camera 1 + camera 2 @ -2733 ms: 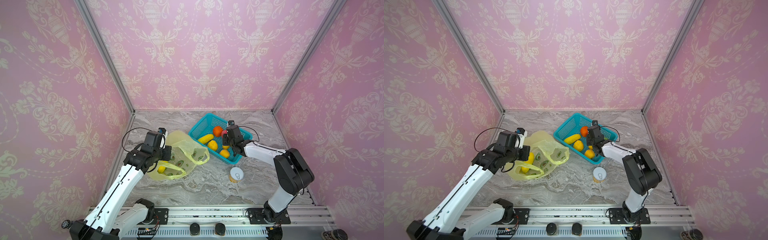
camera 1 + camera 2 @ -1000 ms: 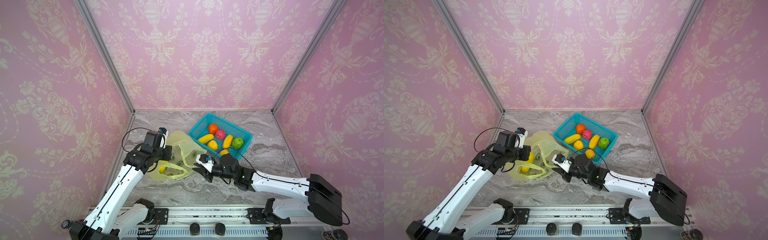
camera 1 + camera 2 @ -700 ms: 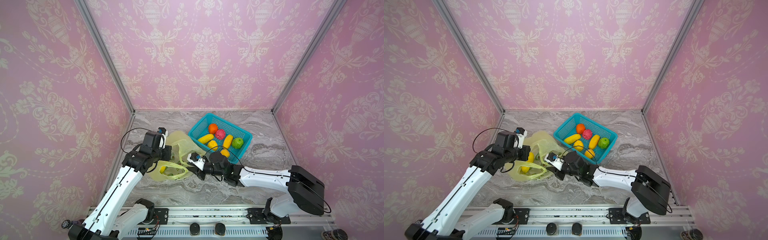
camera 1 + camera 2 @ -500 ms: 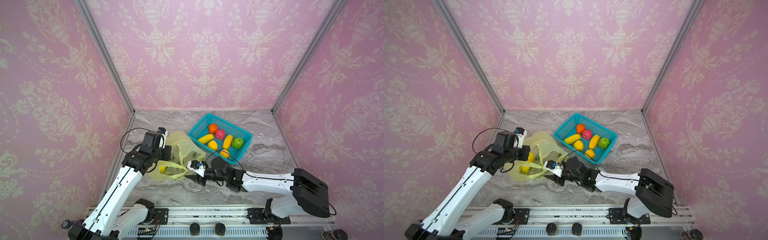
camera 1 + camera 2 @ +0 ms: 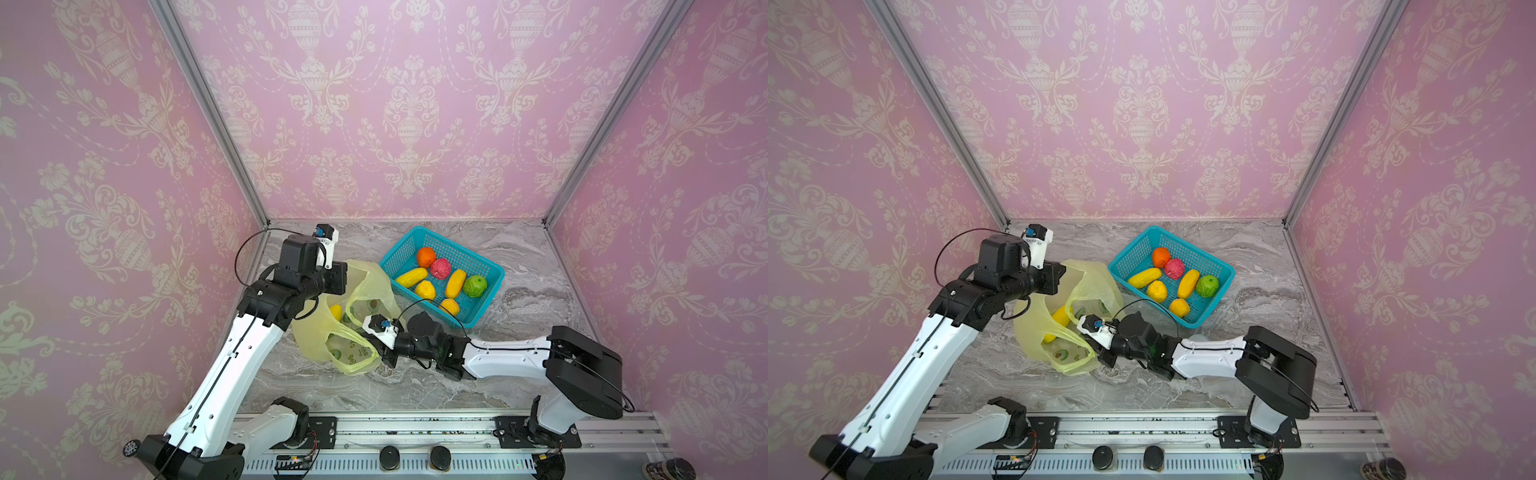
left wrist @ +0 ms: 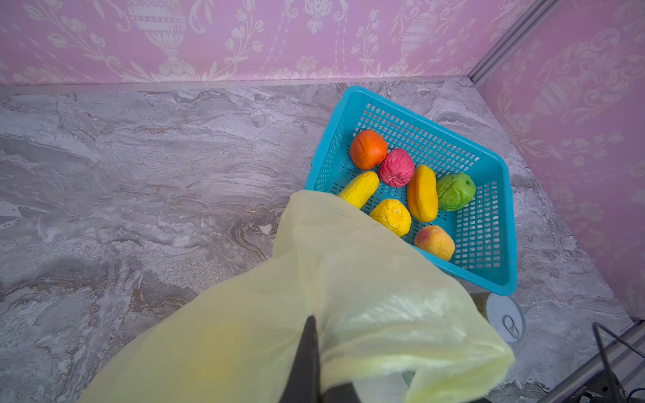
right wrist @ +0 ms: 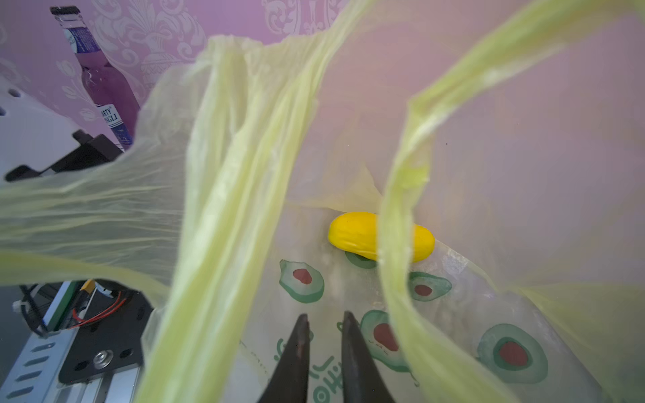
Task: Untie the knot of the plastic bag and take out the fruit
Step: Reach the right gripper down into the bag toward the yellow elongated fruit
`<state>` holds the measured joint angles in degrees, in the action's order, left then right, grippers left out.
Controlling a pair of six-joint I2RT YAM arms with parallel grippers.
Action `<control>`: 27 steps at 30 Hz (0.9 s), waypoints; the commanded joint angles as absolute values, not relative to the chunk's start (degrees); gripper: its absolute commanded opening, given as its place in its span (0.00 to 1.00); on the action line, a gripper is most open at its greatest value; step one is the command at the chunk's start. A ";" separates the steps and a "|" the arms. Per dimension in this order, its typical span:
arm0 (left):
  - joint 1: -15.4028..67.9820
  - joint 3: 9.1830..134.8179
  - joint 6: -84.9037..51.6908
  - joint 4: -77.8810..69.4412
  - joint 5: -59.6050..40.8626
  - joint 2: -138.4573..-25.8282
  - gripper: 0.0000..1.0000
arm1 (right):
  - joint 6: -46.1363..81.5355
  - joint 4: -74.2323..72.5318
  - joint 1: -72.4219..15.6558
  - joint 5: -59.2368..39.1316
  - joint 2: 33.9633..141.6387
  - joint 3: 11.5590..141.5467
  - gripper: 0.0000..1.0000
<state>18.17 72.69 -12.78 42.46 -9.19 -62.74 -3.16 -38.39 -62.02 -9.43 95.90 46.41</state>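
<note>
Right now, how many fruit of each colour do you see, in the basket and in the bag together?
Red-orange fruit: 1
Pink fruit: 1
Green fruit: 1
Yellow fruit: 3
Orange-yellow fruit: 2
Total: 8 in view, 7 in the basket and 1 yellow in the bag.

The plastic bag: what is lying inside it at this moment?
One long yellow fruit lies inside the plastic bag, on its printed lower wall. A handle strip crosses it. Folded film covers the remaining interior, so more pieces cannot be excluded.
</note>
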 commanded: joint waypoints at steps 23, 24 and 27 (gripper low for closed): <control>19.25 64.73 -13.62 35.86 -24.54 -56.03 0.00 | 15.73 -16.72 -60.53 16.58 126.63 83.34 0.95; 19.25 64.73 -13.56 35.86 -24.53 -55.98 0.00 | 16.51 -16.17 -60.35 15.95 127.21 84.02 0.95; 19.27 64.45 -13.54 35.83 -24.44 -55.83 0.00 | 18.33 -14.17 -60.04 14.70 129.11 86.31 0.96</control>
